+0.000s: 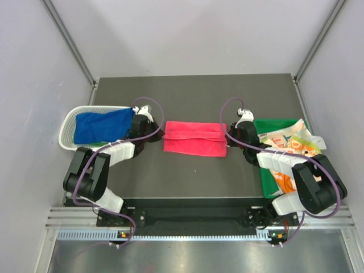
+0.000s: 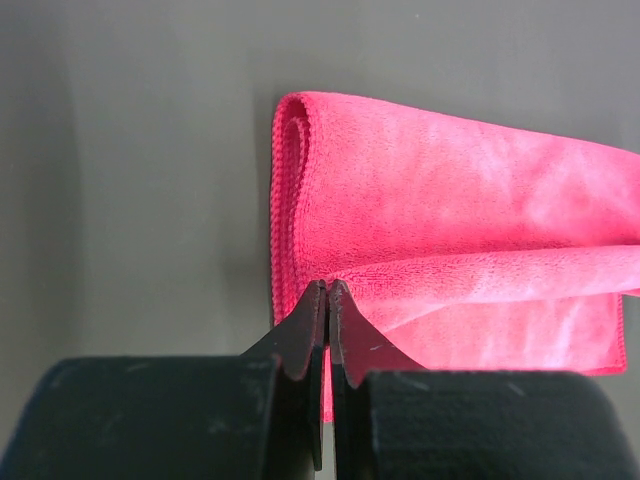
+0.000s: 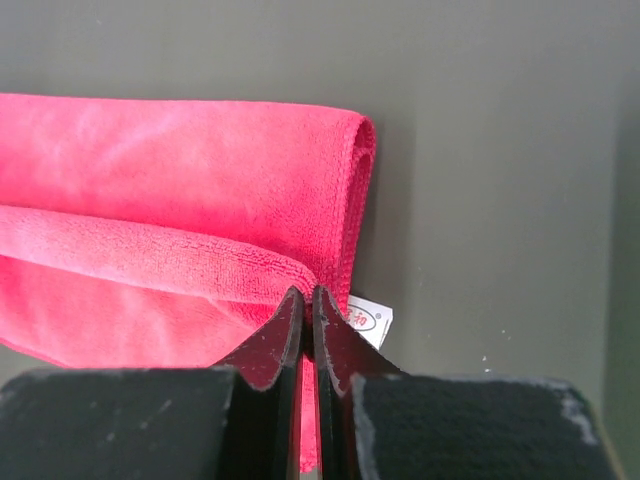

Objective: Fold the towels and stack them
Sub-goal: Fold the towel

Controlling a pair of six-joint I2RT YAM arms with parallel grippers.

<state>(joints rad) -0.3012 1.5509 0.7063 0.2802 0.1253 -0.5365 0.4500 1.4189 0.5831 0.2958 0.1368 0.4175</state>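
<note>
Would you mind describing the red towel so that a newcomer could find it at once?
On the dark table, look midway between the white basket and the green tray. The red towel lies folded there, the only red cloth and the only one on bare tabletop.

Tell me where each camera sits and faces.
Top: above and behind, looking down at the table; left arm and right arm show.
Left wrist: on the left arm, facing the left end of the pink towel; left fingers pinch it.
Right wrist: on the right arm, facing its right end; right fingers pinch it.
Shared: all three show the pink towel.
</note>
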